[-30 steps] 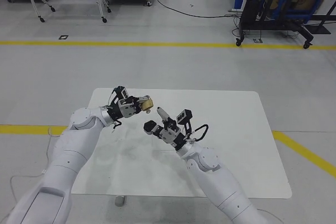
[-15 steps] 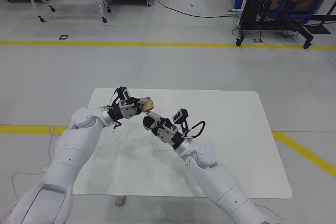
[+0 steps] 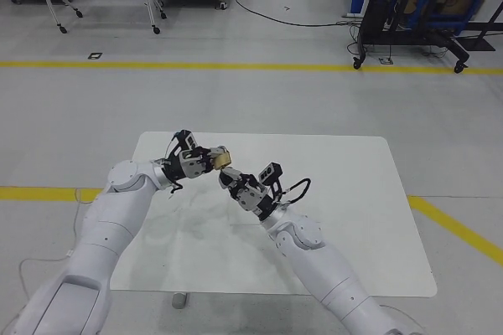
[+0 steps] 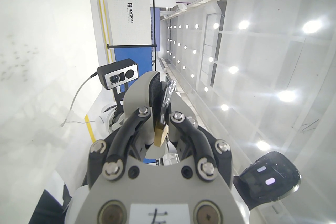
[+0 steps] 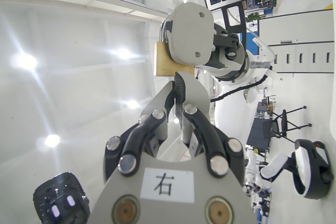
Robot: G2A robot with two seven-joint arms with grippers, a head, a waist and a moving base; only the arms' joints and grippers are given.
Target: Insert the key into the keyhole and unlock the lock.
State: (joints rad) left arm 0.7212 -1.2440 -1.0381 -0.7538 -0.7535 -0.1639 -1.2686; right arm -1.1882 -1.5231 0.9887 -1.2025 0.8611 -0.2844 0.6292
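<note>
**Lock held up, right gripper at its body**

The left gripper (image 3: pixel 210 158) has its jaws clamped on the brass lock (image 3: pixel 222 156) above the counter (image 3: pixel 344 218), near its far left corner. Just beside it, the right gripper (image 3: pixel 230 177) has its jaws pressed together, tips at the lock's body. I cannot tell whether the key sits between them.

Single-character labels (image 4: pixel 159 214): left pincer (image 4: pixel 161 104), right pincer (image 5: pixel 176 88)

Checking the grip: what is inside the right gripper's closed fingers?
The right gripper has its ribbed pads pressed together, tips at the brass padlock held by the left gripper. Any key between them is covered.
</note>
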